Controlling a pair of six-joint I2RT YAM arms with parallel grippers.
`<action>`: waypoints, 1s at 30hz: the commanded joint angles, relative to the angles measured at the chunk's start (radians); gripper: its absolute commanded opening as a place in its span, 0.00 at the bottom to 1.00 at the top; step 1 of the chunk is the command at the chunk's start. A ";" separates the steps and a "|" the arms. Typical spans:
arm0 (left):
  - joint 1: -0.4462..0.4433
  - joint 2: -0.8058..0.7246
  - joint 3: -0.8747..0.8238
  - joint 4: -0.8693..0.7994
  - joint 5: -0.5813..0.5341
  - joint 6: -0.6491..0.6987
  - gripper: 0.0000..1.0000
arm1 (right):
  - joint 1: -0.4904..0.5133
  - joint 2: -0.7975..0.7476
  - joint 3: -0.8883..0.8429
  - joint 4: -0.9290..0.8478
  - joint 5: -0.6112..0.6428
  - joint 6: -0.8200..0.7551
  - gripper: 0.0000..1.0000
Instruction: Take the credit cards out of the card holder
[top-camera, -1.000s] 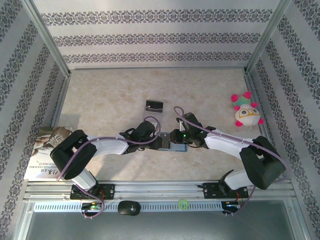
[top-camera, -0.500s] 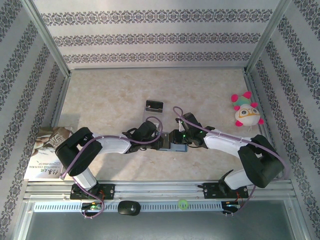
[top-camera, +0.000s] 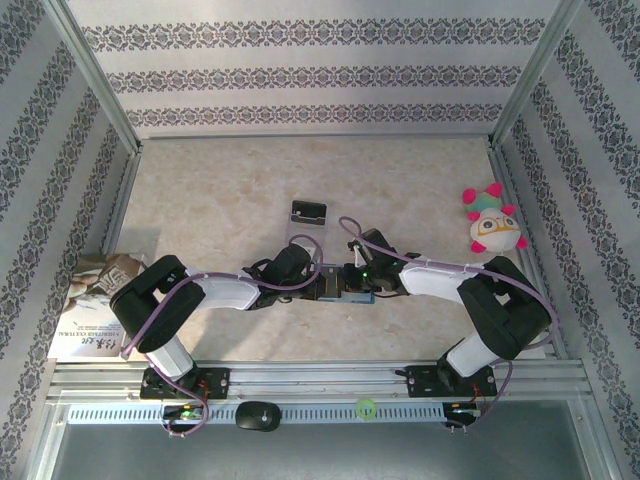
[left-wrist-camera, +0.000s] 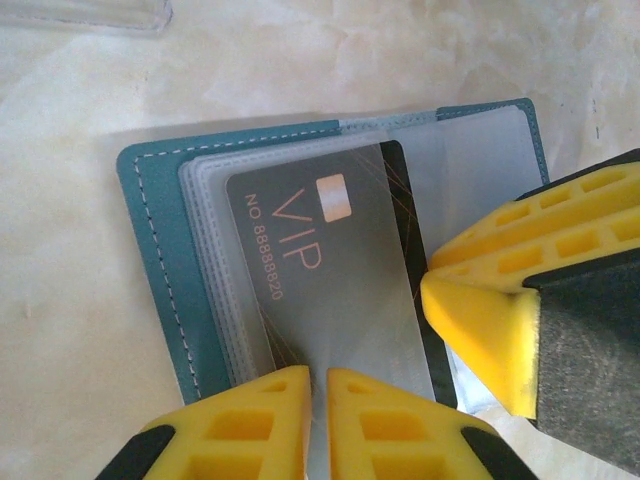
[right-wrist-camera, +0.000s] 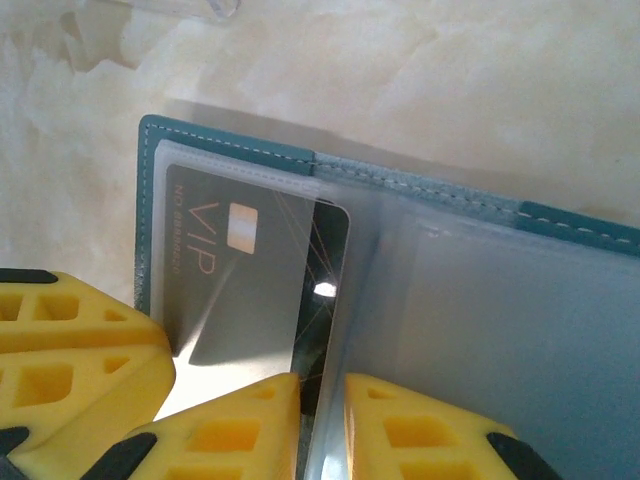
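The teal card holder (left-wrist-camera: 155, 270) lies open on the table between both grippers, also seen as the card holder (top-camera: 356, 294) from above. A dark VIP credit card (left-wrist-camera: 320, 270) sits in a frosted clear sleeve, its right strip bare. My left gripper (left-wrist-camera: 319, 385) is shut on the near edge of that card and sleeve. A yellow fingertip (left-wrist-camera: 480, 320) of the right gripper rests beside the card. My right gripper (right-wrist-camera: 322, 395) is closing on the edge of a clear sleeve page (right-wrist-camera: 480, 320) next to the credit card (right-wrist-camera: 235, 290). The card holder (right-wrist-camera: 570, 225) spreads right.
A clear plastic stand with a black piece (top-camera: 309, 211) stands just beyond the grippers. A plush toy (top-camera: 493, 222) sits at the right wall. A magazine (top-camera: 95, 310) lies at the left edge. Patterned walls enclose the table.
The left jaws have narrowed onto the card edge. The right arm's elbow has swung inward to the left. Both grippers stay at the card holder.
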 joint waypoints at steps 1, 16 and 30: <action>0.005 0.017 -0.029 -0.033 0.015 -0.010 0.14 | 0.003 0.023 0.028 0.044 -0.030 -0.008 0.20; 0.017 -0.003 -0.049 -0.049 -0.011 -0.027 0.18 | -0.004 -0.017 0.008 -0.029 0.089 -0.013 0.03; 0.026 0.009 -0.052 -0.057 0.000 -0.035 0.16 | 0.003 -0.088 0.016 -0.049 0.072 -0.094 0.17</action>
